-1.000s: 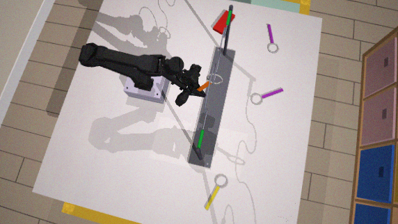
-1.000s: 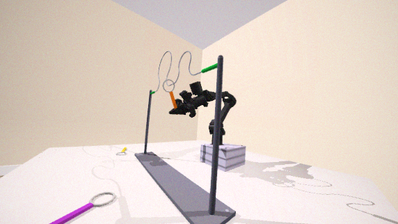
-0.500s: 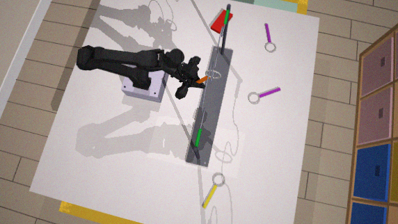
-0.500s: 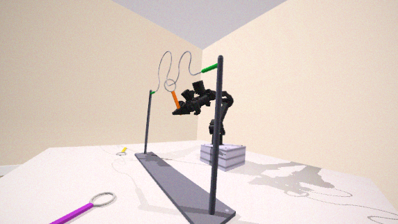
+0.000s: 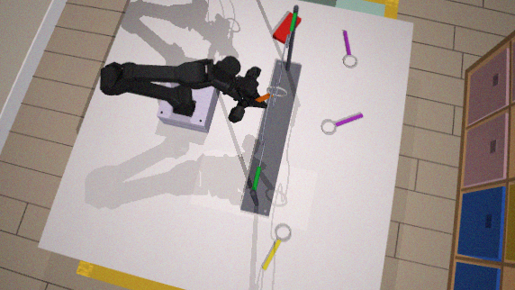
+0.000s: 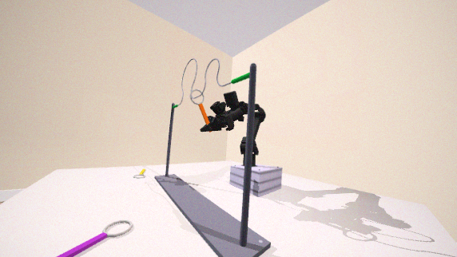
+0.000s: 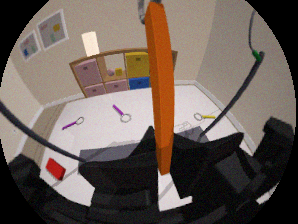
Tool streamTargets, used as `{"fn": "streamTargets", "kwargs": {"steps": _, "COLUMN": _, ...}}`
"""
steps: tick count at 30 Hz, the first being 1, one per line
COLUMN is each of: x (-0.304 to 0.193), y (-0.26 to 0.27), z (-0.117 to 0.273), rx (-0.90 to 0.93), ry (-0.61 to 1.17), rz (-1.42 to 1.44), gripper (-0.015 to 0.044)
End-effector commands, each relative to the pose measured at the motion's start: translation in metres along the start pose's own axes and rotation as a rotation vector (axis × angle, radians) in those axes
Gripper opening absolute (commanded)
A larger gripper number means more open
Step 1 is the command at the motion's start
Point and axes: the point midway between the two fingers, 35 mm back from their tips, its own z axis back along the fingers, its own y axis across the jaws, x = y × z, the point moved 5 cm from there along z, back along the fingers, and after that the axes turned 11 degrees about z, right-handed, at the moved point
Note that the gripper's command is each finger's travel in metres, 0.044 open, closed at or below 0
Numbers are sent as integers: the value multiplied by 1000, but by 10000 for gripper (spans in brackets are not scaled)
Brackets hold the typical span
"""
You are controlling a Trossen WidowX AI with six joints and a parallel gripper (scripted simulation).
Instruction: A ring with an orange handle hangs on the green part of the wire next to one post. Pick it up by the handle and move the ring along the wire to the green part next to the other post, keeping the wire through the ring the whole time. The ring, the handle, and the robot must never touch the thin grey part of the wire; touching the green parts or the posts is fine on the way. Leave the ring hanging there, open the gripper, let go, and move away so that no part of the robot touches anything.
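Observation:
My gripper (image 5: 262, 101) (image 6: 208, 127) (image 7: 153, 128) is shut on the orange handle (image 5: 263, 97) (image 6: 204, 113) (image 7: 161, 80), near its lower end. The handle leans, with the ring (image 5: 286, 93) (image 6: 203, 98) above it. In the exterior view the ring is around the thin grey wire at the low bend between two tall humps; whether they touch cannot be told. The ring is mostly cut off in the wrist view. One green part (image 5: 293, 22) (image 6: 240, 78) is at the near post of the exterior view; the other (image 5: 257, 178) (image 6: 175, 106) (image 7: 257, 55) is at its far post.
The posts (image 6: 248, 160) (image 6: 169, 140) stand on a long grey base (image 5: 275, 135) (image 6: 208, 213). A red block (image 5: 280, 31) (image 7: 55, 169) lies near one post. Two purple-handled rings and a yellow-handled ring lie on the table. A grey wire hump rises on either side of the ring.

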Motion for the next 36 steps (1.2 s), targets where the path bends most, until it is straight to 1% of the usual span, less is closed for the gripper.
{"fn": "streamTargets", "kwargs": {"steps": 1, "x": 1, "y": 4, "z": 0, "rx": 5, "ry": 1, "rz": -14, "gripper": -150}}
{"fn": "streamTargets", "kwargs": {"steps": 17, "x": 8, "y": 32, "z": 5, "rx": 79, "ry": 2, "rz": -139, "gripper": -150}}
{"fn": "streamTargets", "kwargs": {"steps": 36, "x": 34, "y": 75, "z": 21, "rx": 281, "ry": 5, "rz": -480, "gripper": -150}}
